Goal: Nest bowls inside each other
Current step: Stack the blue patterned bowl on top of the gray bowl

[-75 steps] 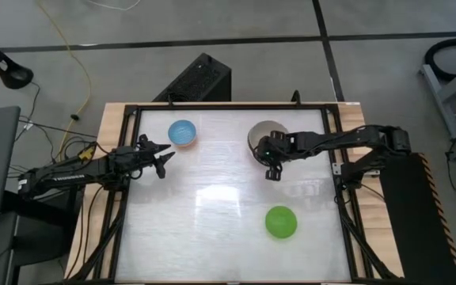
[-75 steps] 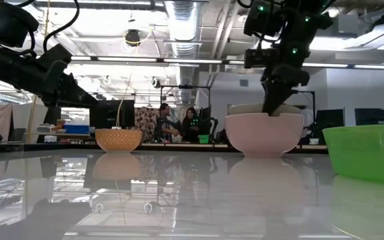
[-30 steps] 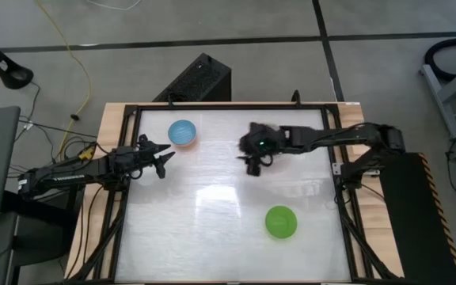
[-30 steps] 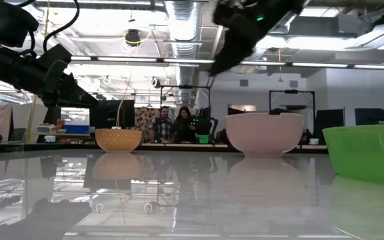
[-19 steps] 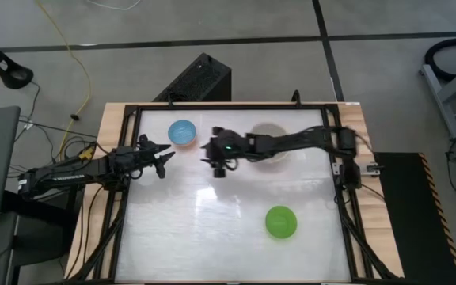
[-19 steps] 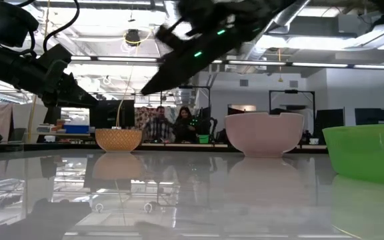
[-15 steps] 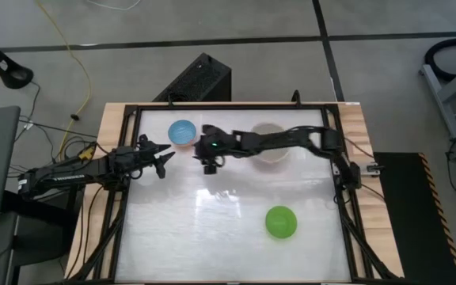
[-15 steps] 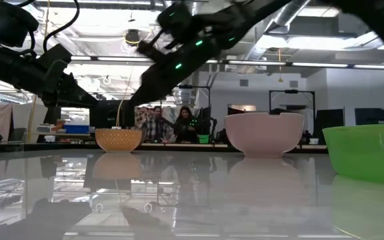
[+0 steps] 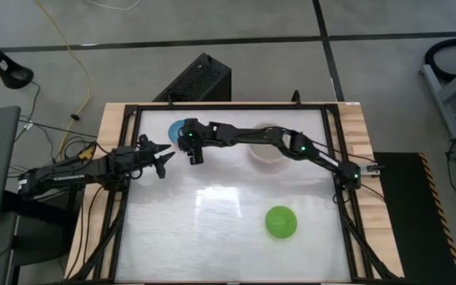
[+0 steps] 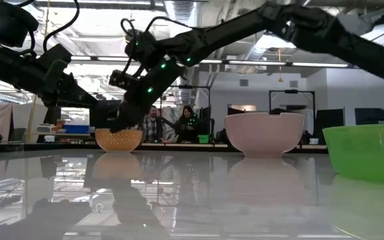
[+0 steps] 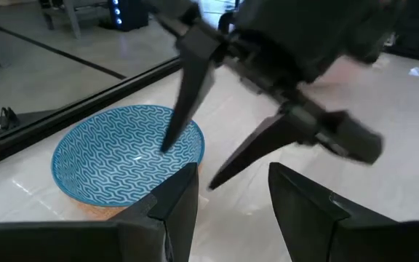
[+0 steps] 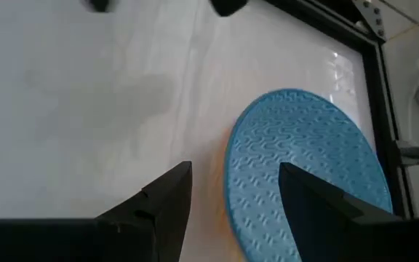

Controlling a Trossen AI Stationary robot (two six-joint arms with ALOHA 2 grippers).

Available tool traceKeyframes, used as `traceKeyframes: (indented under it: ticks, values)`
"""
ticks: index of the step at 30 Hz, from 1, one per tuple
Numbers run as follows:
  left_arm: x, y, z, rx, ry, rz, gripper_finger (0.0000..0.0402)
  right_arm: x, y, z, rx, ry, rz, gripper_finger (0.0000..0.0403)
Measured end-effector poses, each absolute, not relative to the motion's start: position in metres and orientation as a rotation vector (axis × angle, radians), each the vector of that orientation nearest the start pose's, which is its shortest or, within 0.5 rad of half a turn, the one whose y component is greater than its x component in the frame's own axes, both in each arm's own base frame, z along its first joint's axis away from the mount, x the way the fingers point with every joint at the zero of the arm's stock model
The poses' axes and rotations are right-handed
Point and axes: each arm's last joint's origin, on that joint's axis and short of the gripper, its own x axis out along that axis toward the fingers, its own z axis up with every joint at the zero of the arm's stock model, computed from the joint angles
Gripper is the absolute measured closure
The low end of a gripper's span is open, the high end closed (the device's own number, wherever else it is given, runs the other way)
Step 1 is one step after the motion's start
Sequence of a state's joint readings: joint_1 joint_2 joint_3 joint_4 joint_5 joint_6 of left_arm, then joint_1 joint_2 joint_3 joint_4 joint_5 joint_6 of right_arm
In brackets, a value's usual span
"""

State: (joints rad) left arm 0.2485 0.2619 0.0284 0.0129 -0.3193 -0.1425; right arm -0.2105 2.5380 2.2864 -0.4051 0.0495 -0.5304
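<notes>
Now that the right gripper [image 9: 190, 147] has swung from the pink-cream plastic bowl [image 9: 270, 155] across to the small blue patterned bowl [image 9: 178, 129], jaws wide and empty, one finger over its rim, blue looks next for nesting, while the left gripper [image 9: 161, 157] waits nearby, wide open.

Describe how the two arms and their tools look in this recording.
Both arms are dark and slender. The left arm has pale lettering along it and loose cables beside it. The right arm shows small green lights. Each tool, left tool and right tool, has two dark tapered fingers.

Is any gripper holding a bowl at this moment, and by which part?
Nothing is held. The right gripper is open, one finger inside the blue bowl rim, not closed. The left gripper is open, empty.
</notes>
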Motion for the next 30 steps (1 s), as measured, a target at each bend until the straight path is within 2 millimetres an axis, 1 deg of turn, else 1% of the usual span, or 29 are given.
traceKeyframes:
  ticks: [3,5,8,10,12,13,18,19,24,26,28,30]
  values:
    - [0.105,0.036,0.153,-0.130,0.183,0.581,0.0244,0.561,-0.122,0.181,-0.455,0.715,-0.069,0.0177]
    - [0.105,0.036,0.153,-0.130,0.183,0.580,0.0244,0.561,-0.125,0.172,-0.452,0.726,-0.071,0.0177]
    - [0.105,0.036,0.153,-0.130,0.183,0.580,0.0244,0.559,-0.129,0.169,-0.440,0.745,-0.074,0.0179]
    - [0.105,0.036,0.153,-0.127,0.184,0.580,0.0244,0.559,-0.131,0.169,-0.439,0.745,-0.078,0.0190]
    - [0.105,0.036,0.153,-0.121,0.185,0.580,0.0244,0.559,-0.134,0.166,-0.438,0.752,-0.082,0.0216]
    - [0.105,0.036,0.153,-0.120,0.186,0.580,0.0244,0.558,-0.135,0.165,-0.443,0.756,-0.080,0.0235]
    - [0.105,0.036,0.153,-0.120,0.186,0.580,0.0244,0.557,-0.137,0.164,-0.478,0.772,-0.064,0.0366]
    - [0.105,0.036,0.153,-0.120,0.186,0.580,0.0244,0.557,-0.137,0.164,-0.493,0.775,-0.057,0.0375]
    - [0.105,0.036,0.153,-0.120,0.186,0.580,0.0244,0.557,-0.134,0.167,-0.505,0.783,-0.044,0.0376]
    - [0.105,0.036,0.153,-0.120,0.186,0.580,0.0244,0.554,-0.131,0.172,-0.505,0.798,-0.036,0.0376]
    - [0.105,0.036,0.153,-0.120,0.186,0.580,0.0244,0.549,-0.127,0.183,-0.494,0.832,-0.022,0.0376]
    - [0.105,0.036,0.153,-0.120,0.186,0.580,0.0244,0.540,-0.123,0.201,-0.462,0.864,-0.019,0.0376]
